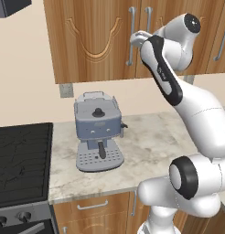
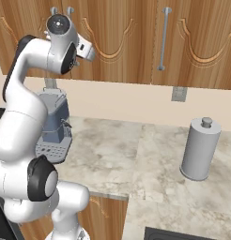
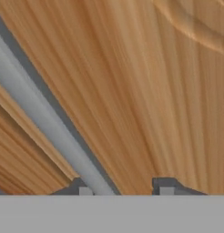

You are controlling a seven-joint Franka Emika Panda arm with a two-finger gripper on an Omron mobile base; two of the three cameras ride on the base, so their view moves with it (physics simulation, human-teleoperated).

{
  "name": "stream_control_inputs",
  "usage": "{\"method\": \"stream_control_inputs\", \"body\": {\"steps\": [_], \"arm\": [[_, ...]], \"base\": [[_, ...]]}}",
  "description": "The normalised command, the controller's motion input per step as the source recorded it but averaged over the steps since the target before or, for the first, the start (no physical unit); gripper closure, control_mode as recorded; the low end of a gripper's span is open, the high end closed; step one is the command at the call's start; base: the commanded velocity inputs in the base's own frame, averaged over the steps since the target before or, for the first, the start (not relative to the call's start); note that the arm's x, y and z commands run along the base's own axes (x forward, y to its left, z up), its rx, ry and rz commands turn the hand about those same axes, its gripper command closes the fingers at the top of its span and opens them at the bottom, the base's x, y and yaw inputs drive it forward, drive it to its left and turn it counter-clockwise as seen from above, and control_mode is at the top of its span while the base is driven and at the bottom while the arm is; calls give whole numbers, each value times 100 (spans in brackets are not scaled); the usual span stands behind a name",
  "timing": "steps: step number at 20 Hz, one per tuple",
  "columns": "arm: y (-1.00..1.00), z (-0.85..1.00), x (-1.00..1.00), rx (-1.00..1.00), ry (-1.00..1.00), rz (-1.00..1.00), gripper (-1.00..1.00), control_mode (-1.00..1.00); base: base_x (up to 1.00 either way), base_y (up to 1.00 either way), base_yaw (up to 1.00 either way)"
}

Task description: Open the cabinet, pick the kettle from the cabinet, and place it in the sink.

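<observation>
A: What is the biggest thing in front of the robot?

B: The cabinet (image 1: 96, 36), medium-brown wood with carved curves, runs across the top of both base views. Its doors are shut, so I cannot see the kettle inside it.

A: And below it?

B: A pale marble counter (image 1: 151, 141) on shorter wood base cabinets. A black stovetop (image 1: 20, 160) sits at its left end in the left base view. At the bottom edge of the right base view a dark strip (image 2: 178, 233) shows; it may be the rim of the sink, but I cannot tell.

A: What stands on the counter?

B: A grey-blue espresso machine (image 1: 98, 132) stands near the wall, well to the left. A tall grey cylinder with a knob (image 2: 200, 149) stands far to the right, well apart from it.

A: Where is the gripper?

B: The gripper (image 3: 125, 189) is up at the cabinet, at the long silver bar handle (image 3: 45, 120) of the right door of the pair. In the hand view the two dark fingertips (image 3: 165, 185) rise on either side of that bar, with the door's wood close behind.

A: Are the jaws clamped on it?

B: They stand partly spread around the bar. Whether the pads touch it, I cannot tell.
</observation>
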Motion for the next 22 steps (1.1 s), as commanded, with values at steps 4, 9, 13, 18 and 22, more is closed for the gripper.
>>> {"method": "stream_control_inputs", "body": {"steps": [4, 9, 13, 18, 22], "arm": [[14, -16, 2, 12, 0, 0, 100, -100], [14, -9, 1, 11, 0, 0, 100, -100], [11, -6, -9, 12, 2, 0, 100, -100], [9, -8, -22, 12, 0, 0, 100, -100], [4, -8, -28, 13, 0, 0, 100, -100]], "base": [[0, 0, 0], [0, 0, 0], [0, 0, 0], [0, 0, 0], [0, 0, 0]]}}
